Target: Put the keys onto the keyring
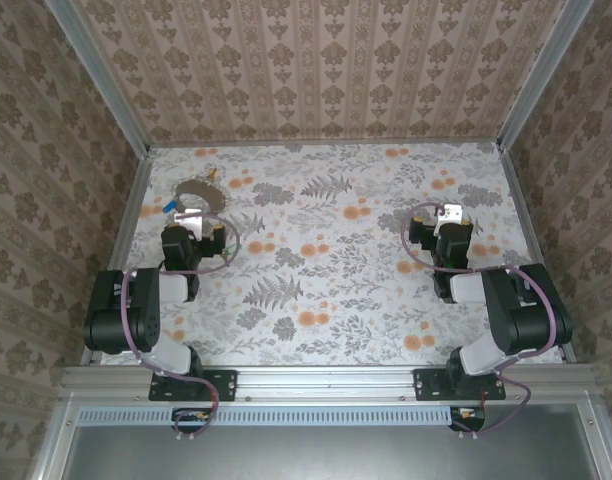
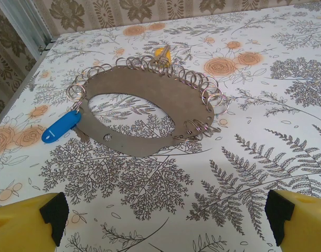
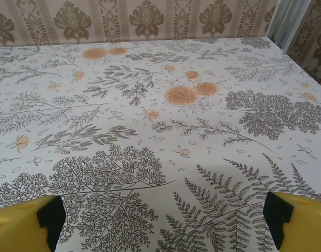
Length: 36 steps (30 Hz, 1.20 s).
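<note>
One flat, brownish-grey oval keyring [image 2: 173, 100] lies at the far left of the tabletop [image 2: 265, 157], ahead of my left gripper [image 2: 166, 215]. Thin silver wire rings [image 2: 215, 100], too crowded to count, line its outer edge. One blue-headed key [image 2: 61, 127] touches its left edge, and one small yellow piece [image 2: 162, 52] sits at its far edge. My left gripper and right gripper [image 3: 160, 215] both gape wide, holding nothing.
</note>
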### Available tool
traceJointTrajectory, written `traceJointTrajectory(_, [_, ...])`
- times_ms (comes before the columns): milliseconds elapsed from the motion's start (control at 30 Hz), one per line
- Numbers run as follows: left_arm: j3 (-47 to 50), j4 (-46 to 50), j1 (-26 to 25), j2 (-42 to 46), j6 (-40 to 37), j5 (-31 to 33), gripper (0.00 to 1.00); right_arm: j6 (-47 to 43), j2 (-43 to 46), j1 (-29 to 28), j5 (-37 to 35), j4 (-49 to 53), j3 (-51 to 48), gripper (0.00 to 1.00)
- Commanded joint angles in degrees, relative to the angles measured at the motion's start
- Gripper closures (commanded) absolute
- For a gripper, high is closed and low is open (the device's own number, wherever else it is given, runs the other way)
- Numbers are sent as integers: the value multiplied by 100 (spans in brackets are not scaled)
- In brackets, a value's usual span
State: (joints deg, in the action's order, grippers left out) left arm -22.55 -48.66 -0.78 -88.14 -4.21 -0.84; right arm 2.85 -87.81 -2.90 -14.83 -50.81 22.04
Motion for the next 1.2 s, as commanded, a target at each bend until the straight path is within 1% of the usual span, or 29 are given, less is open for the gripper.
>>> traceJointTrajectory(0, [-92, 32, -16, 24, 79, 43, 0, 75, 9, -27, -88, -69, 11, 1])
traceJointTrajectory(533, [-107, 50, 5, 8, 101, 26, 0, 82, 5, -27, -84, -79, 2, 0])
traceJointTrajectory(700, [-100, 41, 90, 14, 148, -144, 0, 87, 4, -17, -66, -43, 13, 0])
traceJointTrajectory(733, [-113, 50, 92, 2, 138, -162, 0, 98, 27, -18, -80, -97, -20, 0])
traceJointTrajectory(767, [-111, 50, 86, 3, 131, -153, 0, 184, 62, -10, -277, -217, -102, 0])
traceJointTrajectory(867, [-125, 115, 70, 157, 46, -252, 0, 297, 250, 140, -48, -802, -527, 0])
traceJointTrajectory(900, [-136, 380, -54, 449, -3, 6, 0, 233, 290, 140, 54, -1086, -677, 0])
traceJointTrajectory(933, [-193, 779, -210, 763, -13, 474, 0, 201, 411, 140, 134, -1173, -774, 1])
traceJointTrajectory(967, [-308, 1313, -375, 1285, 10, 998, 0, 200, 674, 132, -29, -1082, -821, 0])
traceJointTrajectory(1000, [-434, 1759, -461, 1657, 145, 1251, 0, 311, 1155, 131, -261, -573, -746, 0])
traceJointTrajectory(1067, [-899, 2923, -465, 2350, 562, 1259, 0, 705, 2300, 182, -832, 1568, -100, 0])
traceJointTrajectory(1100, [-1250, 3534, -467, 2573, 781, 1323, 0, 1039, 2647, 222, -1107, 2629, 366, 0])
traceJointTrajectory(1167, [-1985, 4692, -436, 2760, 1207, 1474, 0, 1915, 2900, 261, -1562, 4146, 1112, 0])
